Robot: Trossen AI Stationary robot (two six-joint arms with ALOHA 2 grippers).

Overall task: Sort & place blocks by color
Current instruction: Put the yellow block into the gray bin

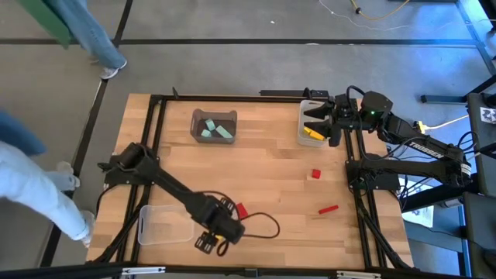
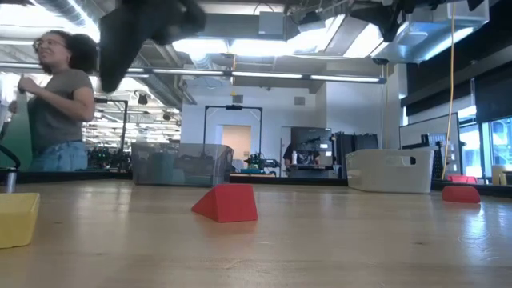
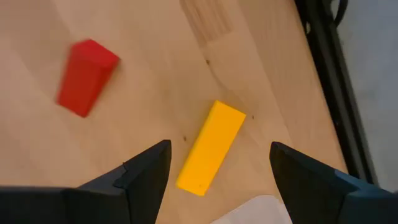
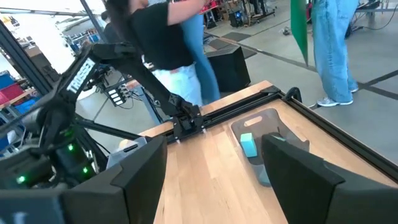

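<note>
1. Left end effector (image 1: 211, 239) sits low over the bench (image 1: 263, 155) at approx 7 o'clock of the high view, fingers spread, released, nothing between them.
2. Left wrist view: a yellow block (image 3: 211, 147) lies flat on the wood betw. the two open fingers (image 3: 146, 177), not touched by either. A red block (image 3: 86, 76) lies apart from it, clear of the fingers.
3. High view shows that red block (image 1: 240, 210) just beside the left end effector, at its 1 o'clock.
4. Clear bin (image 1: 164, 225) next to the left end effector, at its 9 o'clock, near bench edge.
5. Right end effector (image 1: 322, 122) hangs over the white bin (image 1: 304, 133) at approx 1 o'clock of the bench; fingers apart in right wrist view, released, holding nothing.
6. Yellow blocks (image 1: 312, 134) lie inside the white bin, under the right end effector.
7. Dark bin (image 1: 195, 124) at approx 11 o'clock holds mint green blocks (image 1: 215, 132).
8. Two more red blocks loose on bench, right half: a small one (image 1: 315, 173) at approx 3 o'clock, a long one (image 1: 328, 208) at approx 4 o'clock, well apart from both end effectors.
9. Low view: red block (image 2: 226, 202) mid-bench, another red one (image 2: 461, 193) far right, yellow piece (image 2: 18, 218) at left edge.
10. Person (image 2: 56, 100) stands beyond the bench in the low view.
</note>
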